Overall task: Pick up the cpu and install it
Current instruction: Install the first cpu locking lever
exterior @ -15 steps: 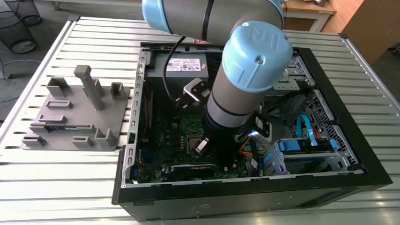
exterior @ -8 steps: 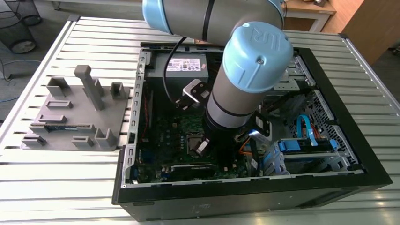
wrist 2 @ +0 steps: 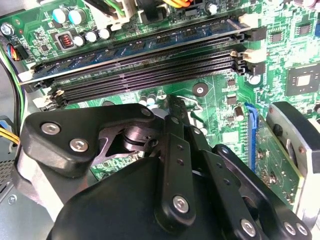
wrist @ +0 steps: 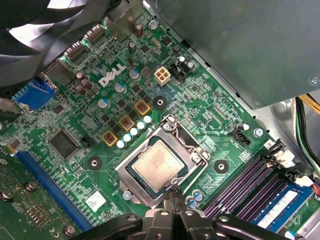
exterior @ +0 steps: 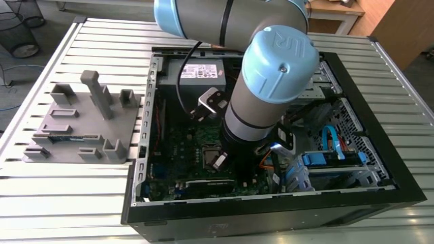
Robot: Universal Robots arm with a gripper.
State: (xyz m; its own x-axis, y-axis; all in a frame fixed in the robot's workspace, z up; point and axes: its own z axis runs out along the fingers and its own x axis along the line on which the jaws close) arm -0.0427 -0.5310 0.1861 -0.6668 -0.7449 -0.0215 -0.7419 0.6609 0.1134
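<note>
The cpu [wrist: 157, 165], a small square chip with a shiny silver top, lies flat inside the silver-framed motherboard socket [wrist: 131, 181] in the first wrist view. My gripper [wrist: 173, 199] hovers just beside the socket's edge, its two black fingers pressed together with nothing between them. In the second wrist view the gripper's black linkages [wrist 2: 175, 165] hang over the green board near the memory slots [wrist 2: 150, 70]. In the exterior view the arm reaches down into the open computer case [exterior: 379, 195], and the gripper [exterior: 218, 161] sits low over the board by the socket [exterior: 210, 151].
A grey tray [exterior: 81, 127] with upright holders stands on the slatted table at the exterior view's left. The power supply [exterior: 200, 71] sits at the case's far side. Blue cables and drive bays [exterior: 332, 152] fill the exterior view's right. A fan [wrist: 50, 20] borders the board.
</note>
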